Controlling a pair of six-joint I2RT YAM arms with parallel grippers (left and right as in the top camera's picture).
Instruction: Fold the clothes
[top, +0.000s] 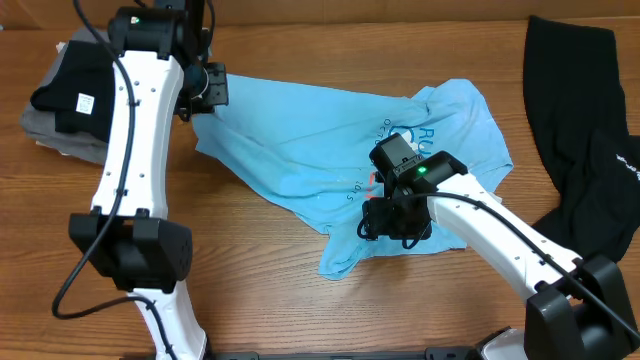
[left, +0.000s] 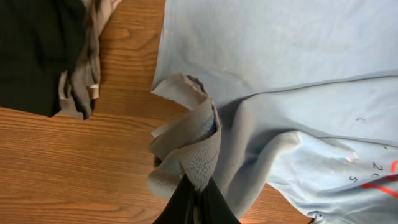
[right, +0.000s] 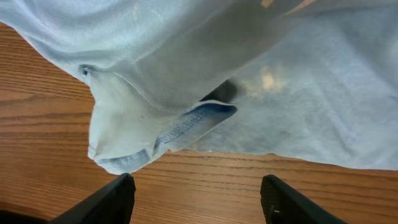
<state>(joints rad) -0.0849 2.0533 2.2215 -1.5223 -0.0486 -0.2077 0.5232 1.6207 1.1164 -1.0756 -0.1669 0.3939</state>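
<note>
Blue T-shirt (top: 300, 140) pinched in left gripper (left: 196, 190), under spread right gripper (right: 198, 183)

One light blue T-shirt (top: 300, 140) at the centre. Two black garments: the right black garment (top: 575, 110) at the right edge and the upper-left black garment (top: 70, 80). One grey garment (top: 45, 135) under the latter. Two robot arms: left arm (top: 135, 130), right arm (top: 500, 235). One wooden table (top: 260, 280)

Light blue T-shirt (top: 300, 140) with dark and red print; black garment (top: 575, 100), small white lettering; brown wood-grain desk (top: 280, 270).
</note>
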